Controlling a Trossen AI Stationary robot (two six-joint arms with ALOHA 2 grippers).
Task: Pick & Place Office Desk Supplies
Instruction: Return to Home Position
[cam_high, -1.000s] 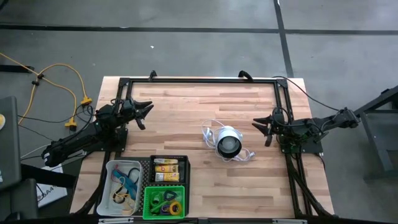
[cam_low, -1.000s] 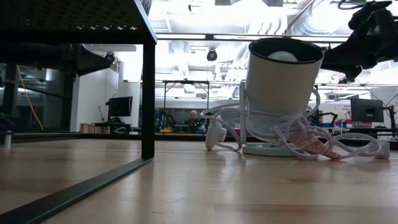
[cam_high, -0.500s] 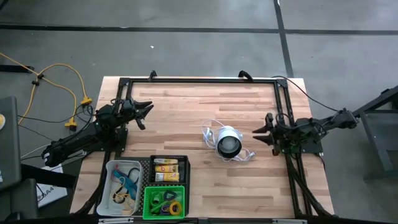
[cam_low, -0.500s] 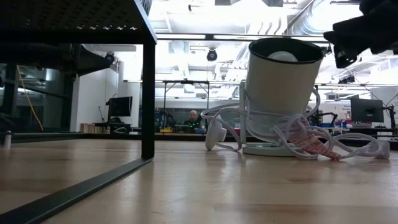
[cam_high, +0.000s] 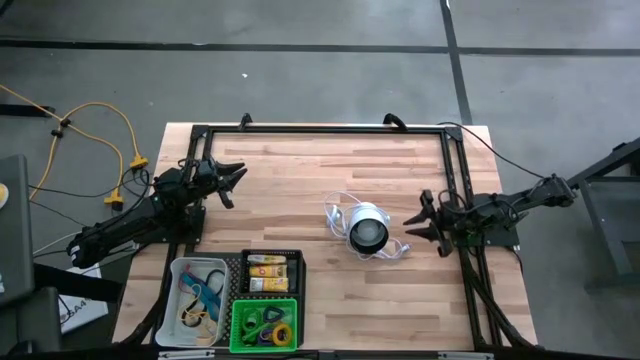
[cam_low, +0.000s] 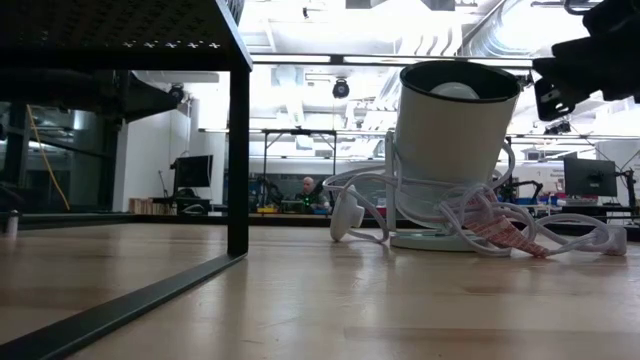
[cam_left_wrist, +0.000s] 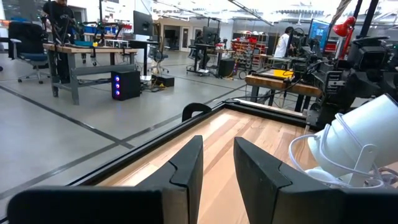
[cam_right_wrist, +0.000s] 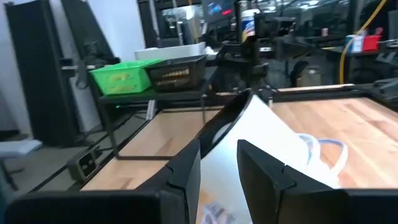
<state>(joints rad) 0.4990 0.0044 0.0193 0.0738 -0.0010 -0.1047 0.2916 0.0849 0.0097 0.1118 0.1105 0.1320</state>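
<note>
The small supplies lie in three trays at the table's near left edge. Yellow-and-white packs (cam_high: 266, 271) are in the black tray, coloured loops (cam_high: 266, 323) in the green tray, and teal and dark cords (cam_high: 199, 291) in the clear tray. My left gripper (cam_high: 233, 183) (cam_left_wrist: 217, 163) is open over the far left of the table, holding nothing. My right gripper (cam_high: 417, 227) (cam_right_wrist: 219, 163) (cam_low: 588, 72) is open, just right of the round white-and-black object (cam_high: 367, 230) (cam_right_wrist: 267, 140) and facing it, apart from it.
The white-and-black object (cam_low: 458, 140) stands mid-table with its white cord (cam_high: 338, 212) looped around it. A black frame (cam_high: 320, 129) runs along the table's far, left and right edges. Bare wood lies between the arms and right of the trays.
My right gripper has shifted a little toward the table's near edge and turned, so that its open fingers now face the white-and-black object. The object and the trays have stayed in place.
</note>
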